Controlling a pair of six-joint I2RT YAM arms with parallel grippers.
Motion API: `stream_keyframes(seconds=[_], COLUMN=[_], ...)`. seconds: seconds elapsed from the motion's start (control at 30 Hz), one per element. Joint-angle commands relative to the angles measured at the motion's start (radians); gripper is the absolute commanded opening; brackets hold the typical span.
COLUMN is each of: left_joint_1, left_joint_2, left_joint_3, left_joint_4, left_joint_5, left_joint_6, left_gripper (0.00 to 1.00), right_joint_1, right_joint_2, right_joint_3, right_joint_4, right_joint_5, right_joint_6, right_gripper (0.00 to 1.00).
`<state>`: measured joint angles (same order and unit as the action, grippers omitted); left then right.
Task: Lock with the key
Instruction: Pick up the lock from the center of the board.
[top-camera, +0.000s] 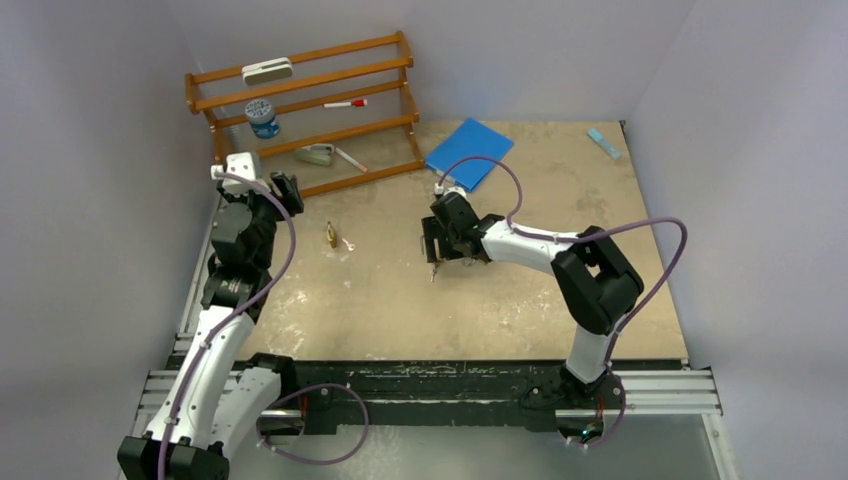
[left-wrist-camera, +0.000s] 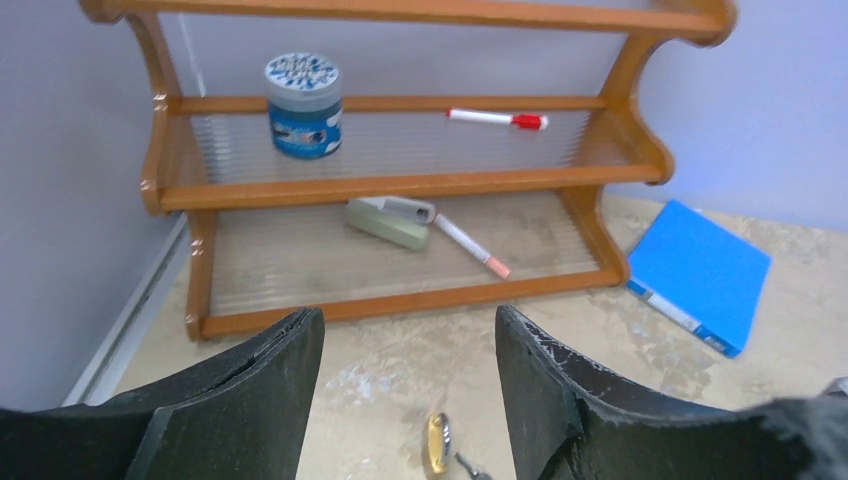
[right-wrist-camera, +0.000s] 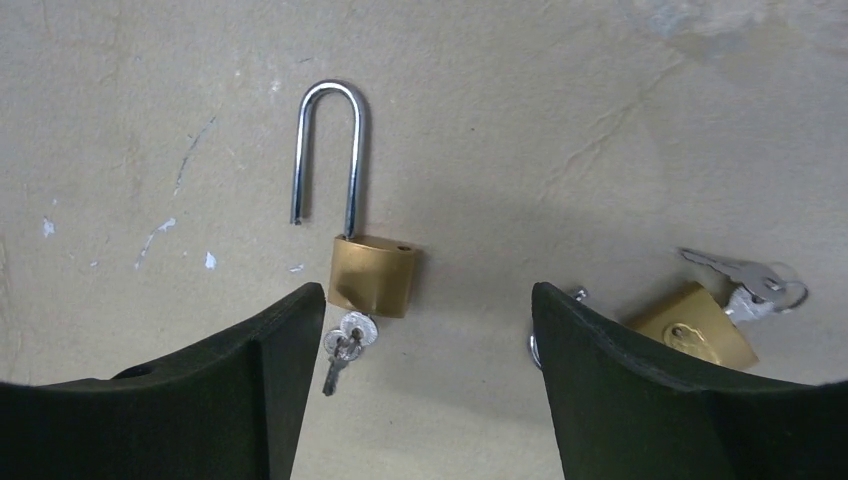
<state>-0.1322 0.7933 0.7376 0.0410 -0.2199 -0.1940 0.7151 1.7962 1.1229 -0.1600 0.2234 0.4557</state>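
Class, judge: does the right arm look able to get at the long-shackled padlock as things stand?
Probably yes: the right gripper hangs open over the long-shackled padlock, with nothing between them; the second padlock lies off to one side.

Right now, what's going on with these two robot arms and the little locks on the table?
The right pincer hovers open over a brass padlock lying on the table, its shackle open and a key in its base. Nothing is gripped yet. A second padlock with keys lies beside it. The left pincer hangs open near the wooden rack, holding nothing.
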Motion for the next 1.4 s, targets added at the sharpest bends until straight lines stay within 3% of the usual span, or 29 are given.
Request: stream_keyframes(seconds=[0.0, 0.1, 0.2, 0.4, 0.57, 1.1, 1.2, 1.3, 1.37], left_joint_1=[-0.001, -0.001, -0.001, -0.001, -0.001, -0.001, -0.001, -0.001, -0.001], left_joint_2=[-0.034, -0.020, -0.010, -0.104, -0.095, -0.109, -0.109, -0.108, -0.106], left_joint_3=[-0.042, -0.064, -0.084, -0.194, -0.171, -0.146, -0.139, -0.135, -0.134], left_joint_4=[0.181, 0.251, 0.329, 0.499, 0.437, 0.381, 0.370, 0.358, 0.354], left_joint_5=[0.142, 0.336, 0.437, 0.276, 0.191, 0.128, 0.122, 0.119, 0.118], left_joint_6=[-0.001, -0.020, -0.056, -0.064, -0.075, -0.081, -0.082, -0.081, -0.081], left_gripper=[0.63, 0.64, 0.64, 0.66, 0.70, 0.70, 0.70, 0.70, 0.70], right_joint_1=[0.005, 0.009, 0.010, 0.017, 0.035, 0.072, 0.076, 0.082, 0.086], right_joint_2=[0.013, 0.036, 0.048, 0.068, 0.091, 0.144, 0.152, 0.158, 0.160], right_joint_3=[0.060, 0.074, 0.077, 0.087, 0.111, 0.150, 0.153, 0.152, 0.148], right_joint_4=[0.060, 0.056, 0.055, 0.032, 0.002, -0.095, -0.110, -0.123, -0.128], right_joint_5=[-0.064, -0.074, -0.077, -0.058, -0.032, 0.044, 0.048, 0.052, 0.062], right_joint_6=[-0.013, -0.014, -0.013, -0.011, -0.012, 0.030, 0.047, 0.063, 0.076], right_gripper=[0.76, 0.72, 0.66, 0.61, 0.57, 0.46, 0.46, 0.56, 0.57])
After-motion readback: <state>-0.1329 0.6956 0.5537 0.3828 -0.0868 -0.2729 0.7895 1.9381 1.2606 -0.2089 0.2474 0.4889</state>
